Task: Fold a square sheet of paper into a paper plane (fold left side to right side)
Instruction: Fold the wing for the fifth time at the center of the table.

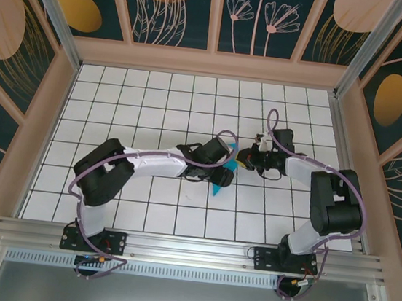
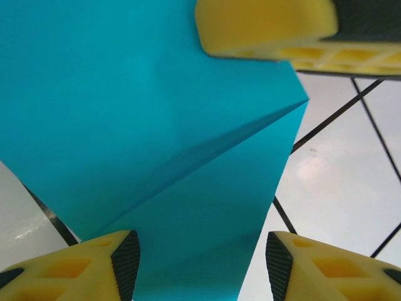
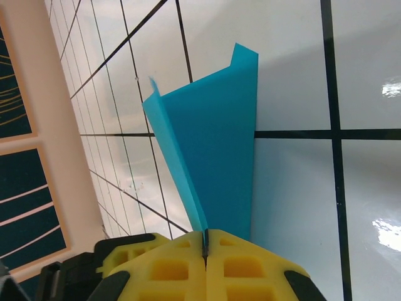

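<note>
- Paper (image 3: pixel 213 144): teal, part-folded wedge at mid-table (image 1: pixel 156 101), between the two grippers. One flap stands up off the tiles.
- Right gripper (image 3: pixel 205 243): clamped on the paper's right side, with the pads meeting on the fold line.
- Left gripper (image 2: pixel 199 260): released, jaws apart. It straddles the paper's edge without pinching, and a diagonal crease runs across the sheet ahead of it.
- Step, as judged: laying the left side over to the right and setting the crease. There is no dart shape yet, so roughly midway.
- Doing it well: use the right pinch as an anchor so the sheet cannot slide. Bring the left gripper down on the raised flap beside the crease. Line up the edges first, then press and sweep along the crease, away from the anchor.
- Risk: the grippers sit close together, so a sweep towards the right fingers could knock them.
- Room: open tiles lie all round, and the walls (image 1: pixel 52 117) are well apart from the paper. The far and left sides look widest.
</note>
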Tool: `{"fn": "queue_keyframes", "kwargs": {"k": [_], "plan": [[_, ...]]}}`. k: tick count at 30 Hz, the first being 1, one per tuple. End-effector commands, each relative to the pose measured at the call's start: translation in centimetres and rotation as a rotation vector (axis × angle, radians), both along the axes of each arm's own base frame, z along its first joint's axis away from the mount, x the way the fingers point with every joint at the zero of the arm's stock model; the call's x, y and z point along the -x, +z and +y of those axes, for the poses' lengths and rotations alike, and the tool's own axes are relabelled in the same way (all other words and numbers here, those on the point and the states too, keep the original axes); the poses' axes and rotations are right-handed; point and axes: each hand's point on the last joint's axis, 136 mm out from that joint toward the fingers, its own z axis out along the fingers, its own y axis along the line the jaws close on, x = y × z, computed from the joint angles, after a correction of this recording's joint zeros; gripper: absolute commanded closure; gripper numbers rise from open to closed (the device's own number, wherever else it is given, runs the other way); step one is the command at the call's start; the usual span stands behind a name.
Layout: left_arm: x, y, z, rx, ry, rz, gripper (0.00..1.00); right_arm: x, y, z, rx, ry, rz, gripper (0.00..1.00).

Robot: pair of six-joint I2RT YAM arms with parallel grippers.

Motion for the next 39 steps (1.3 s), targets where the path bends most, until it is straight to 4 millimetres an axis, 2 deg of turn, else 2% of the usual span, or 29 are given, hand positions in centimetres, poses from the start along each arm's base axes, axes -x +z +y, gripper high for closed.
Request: {"fn": "queue_keyframes", "kwargs": {"k": [1, 11, 21, 26, 32, 39], "plan": [[0.1, -0.8, 0.1, -0.068, 0.003, -0.01, 0.42, -0.3, 0.8, 0.2, 0.002, -0.018, 0.009, 1.0], [0.3, -1.7, -0.9, -0.151, -0.001, -0.037, 0.41, -0.2, 0.7, 0.1, 0.02, -0.037, 0.037, 1.0], [0.2, -2.8, -1.1, -0.184, 0.007, -0.024, 0.51, -0.1, 0.1, 0.0, 0.053, -0.042, 0.051, 1.0], [-0.1, -1.7, -1.1, -0.181, 0.012, -0.044, 0.49, 0.0, -0.1, -0.1, 0.066, -0.045, 0.06, 1.0], [0.5, 1.3, -0.7, -0.188, 0.01, -0.096, 0.47, -0.3, 0.4, -0.2, 0.058, -0.064, 0.058, 1.0], [2.5, 0.3, -0.7, -0.235, 0.013, -0.079, 0.45, 0.0, 0.2, -0.3, 0.06, -0.079, 0.079, 1.0]]}}
